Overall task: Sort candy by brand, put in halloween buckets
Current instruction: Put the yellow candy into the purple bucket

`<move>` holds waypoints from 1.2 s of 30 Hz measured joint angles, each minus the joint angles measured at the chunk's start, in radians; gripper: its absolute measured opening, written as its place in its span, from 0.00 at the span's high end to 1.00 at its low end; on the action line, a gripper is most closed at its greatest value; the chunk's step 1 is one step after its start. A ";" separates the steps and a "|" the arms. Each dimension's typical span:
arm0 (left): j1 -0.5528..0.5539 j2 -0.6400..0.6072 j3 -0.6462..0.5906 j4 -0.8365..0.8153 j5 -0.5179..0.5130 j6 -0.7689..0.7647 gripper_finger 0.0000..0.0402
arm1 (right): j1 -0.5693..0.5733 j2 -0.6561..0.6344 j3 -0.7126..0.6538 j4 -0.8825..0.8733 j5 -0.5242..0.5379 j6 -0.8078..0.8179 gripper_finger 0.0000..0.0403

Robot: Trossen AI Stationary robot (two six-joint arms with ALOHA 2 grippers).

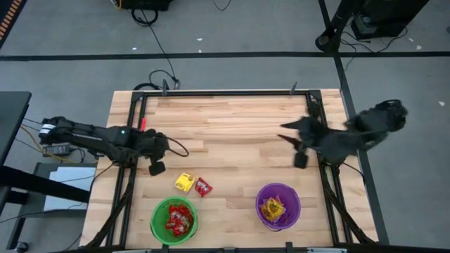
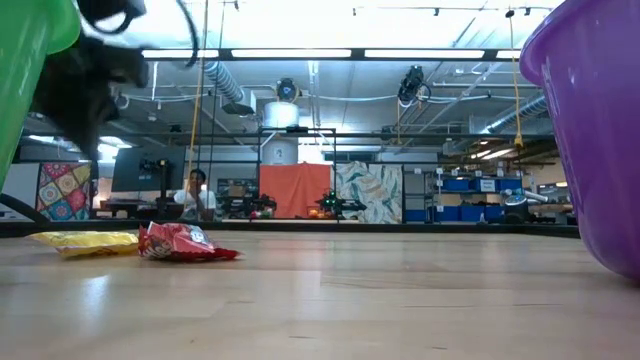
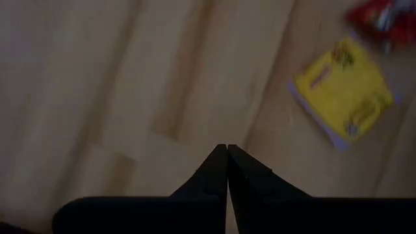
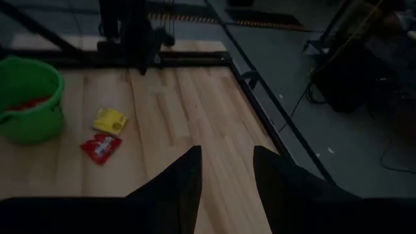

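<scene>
Sorting appears nearly finished, as I read it from my remote station. Two packets remain loose on the table (image 1: 232, 119): a yellow packet (image 1: 184, 182) and a red packet (image 1: 203, 186), lying side by side and close to touching, just beyond the green bucket (image 1: 174, 220).

Green bucket: stands at the near edge on the left arm's side and holds a pile of red packets (image 1: 178, 220); I see no yellow among them. Purple bucket (image 1: 278, 206): stands at the near edge on the right arm's side and holds yellow packets (image 1: 273, 209); the exact count in either pail is, I think, too hard to judge from above.

Left gripper (image 1: 157, 167): hangs over bare wood near the two loose packets, its fingers pressed together with nothing between them, as its wrist view shows (image 3: 227, 155). The yellow packet lies just ahead of it in that view (image 3: 342, 93).

Right gripper (image 1: 300, 160): moves over the table's right side, beyond the purple bucket, fingers parted and empty (image 4: 225, 170).

Remaining work, in my judgement: the red packet goes to the green bucket and the yellow packet to the purple one. The left gripper is the nearer of the two, but it must spread its fingers before either pick.
</scene>
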 joint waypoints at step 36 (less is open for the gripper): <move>0.079 0.323 -0.185 0.669 0.491 -0.196 0.24 | 0.112 -0.345 -0.303 0.005 0.197 0.058 0.63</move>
